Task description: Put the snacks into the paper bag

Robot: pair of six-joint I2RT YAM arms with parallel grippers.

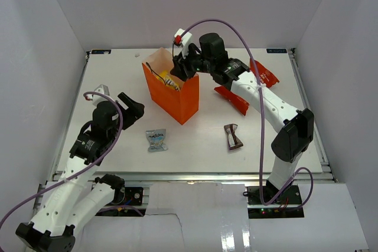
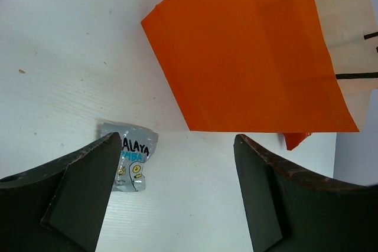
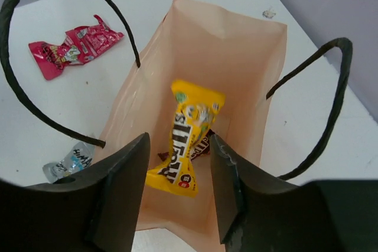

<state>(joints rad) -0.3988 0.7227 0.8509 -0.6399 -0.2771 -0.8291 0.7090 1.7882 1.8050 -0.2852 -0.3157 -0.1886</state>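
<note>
Right wrist view is showing my right gripper [image 3: 179,140] hanging with jaws parted over the paper bag [image 3: 236,57], the yellow candy packet [image 3: 188,134] falling loose inside. My left gripper [image 2: 177,140] is gaping empty at the bag's eight o'clock, near the pale-blue wrapper [image 2: 134,157].

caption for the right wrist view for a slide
Right gripper open over the paper bag, yellow candy packet falling inside

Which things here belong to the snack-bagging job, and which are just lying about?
Job: orange paper bag, yellow candy packet inside it, pale-blue wrapper, brown-white wrapper, pink wrapper, red chip bag.
Not the job: purple cables, table.
</note>
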